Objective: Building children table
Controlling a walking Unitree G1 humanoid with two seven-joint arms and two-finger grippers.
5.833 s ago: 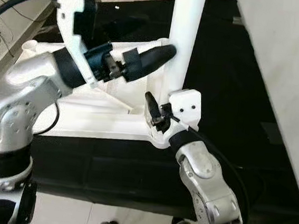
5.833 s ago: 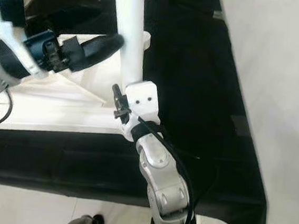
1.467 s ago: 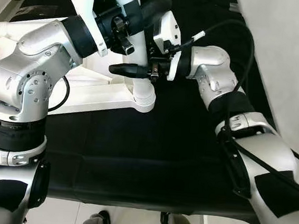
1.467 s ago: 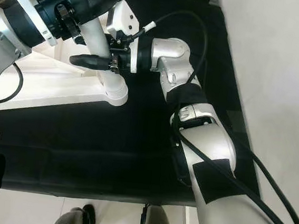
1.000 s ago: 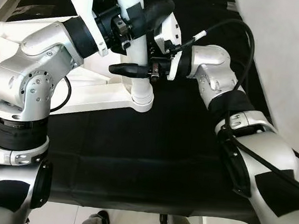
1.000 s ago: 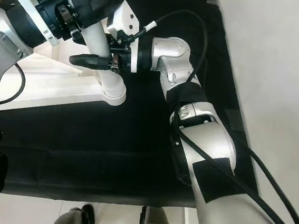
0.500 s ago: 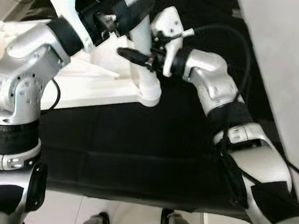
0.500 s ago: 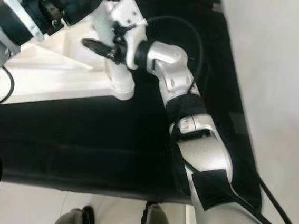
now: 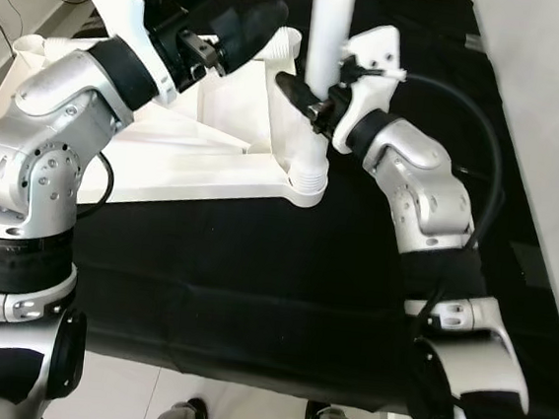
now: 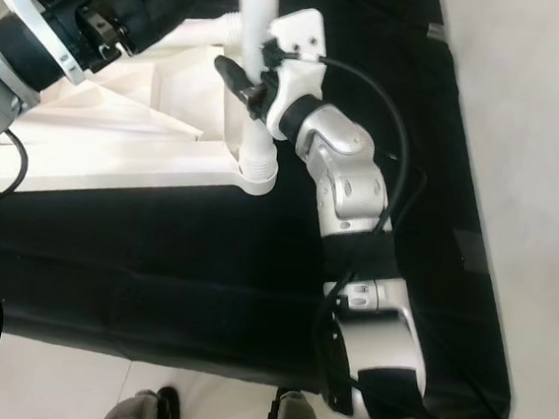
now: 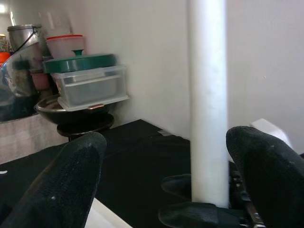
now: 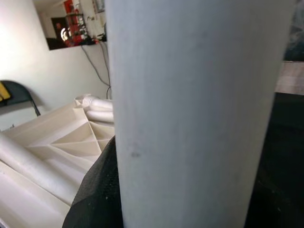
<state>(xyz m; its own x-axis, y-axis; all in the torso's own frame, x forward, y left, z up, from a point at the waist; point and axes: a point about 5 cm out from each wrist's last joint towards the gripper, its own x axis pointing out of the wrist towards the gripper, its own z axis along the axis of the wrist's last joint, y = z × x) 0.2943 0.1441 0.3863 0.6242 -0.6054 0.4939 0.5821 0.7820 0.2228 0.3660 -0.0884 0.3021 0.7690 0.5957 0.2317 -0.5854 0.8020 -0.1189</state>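
The white children's table top [image 9: 195,162] lies upside down on a black cloth [image 9: 253,276]. One white leg [image 9: 325,65] stands upright in the near corner socket [image 9: 308,181]. My right gripper [image 9: 302,97] is shut on that leg low down, just above the socket; in the right wrist view the leg [image 12: 199,118] is pressed close against a black finger [image 12: 95,190]. My left gripper [image 9: 232,29] hovers open to the left of the leg, apart from it. Its wrist view has the leg [image 11: 207,95] beyond its spread fingers [image 11: 71,180].
White tube ends [image 9: 30,45] lie at the table top's far left corner. A wall [image 9: 556,117] runs along the right side of the cloth. Stacked containers and a pot [image 11: 80,85] stand beyond the cloth. The cloth's near edge [image 9: 243,379] meets pale floor.
The leg went from tilted to upright in the socket. My left gripper has come off the leg and drawn back to the left. The right gripper keeps its hold; it has moved and risen a little.
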